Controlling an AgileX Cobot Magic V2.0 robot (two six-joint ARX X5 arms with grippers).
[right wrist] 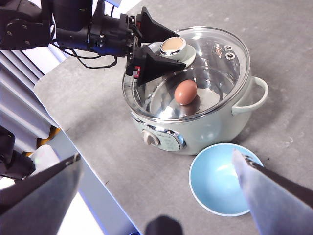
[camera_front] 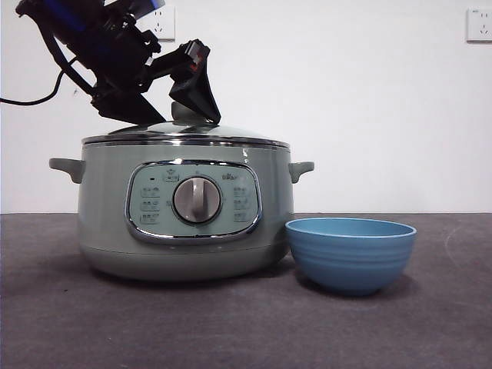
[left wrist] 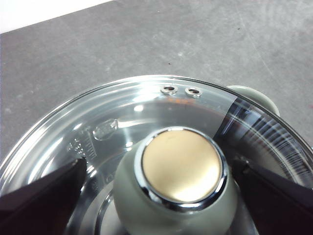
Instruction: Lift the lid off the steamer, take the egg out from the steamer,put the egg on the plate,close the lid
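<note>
The sage-green steamer [camera_front: 100, 200] stands left of centre with the glass lid [camera_front: 231, 132] resting on it. My left gripper [camera_front: 173, 108] comes down from the upper left, its jaws open on either side of the lid's knob [left wrist: 178, 171], not closed on it. The left wrist view shows the lid [left wrist: 122, 112] close up. In the right wrist view a brown egg [right wrist: 186, 91] lies inside the steamer [right wrist: 210, 129] under the lid [right wrist: 215, 63], with the left gripper [right wrist: 173, 49] at the knob. The blue plate [camera_front: 350, 254] stands empty beside the steamer. My right gripper [right wrist: 156, 156] hovers high, open and empty.
The dark grey table [camera_front: 246, 330] ends in an edge near the steamer's panel side [right wrist: 93, 181]. Two steam holes [left wrist: 182, 90] sit near the lid's rim. A white wall with sockets [camera_front: 478, 23] is behind.
</note>
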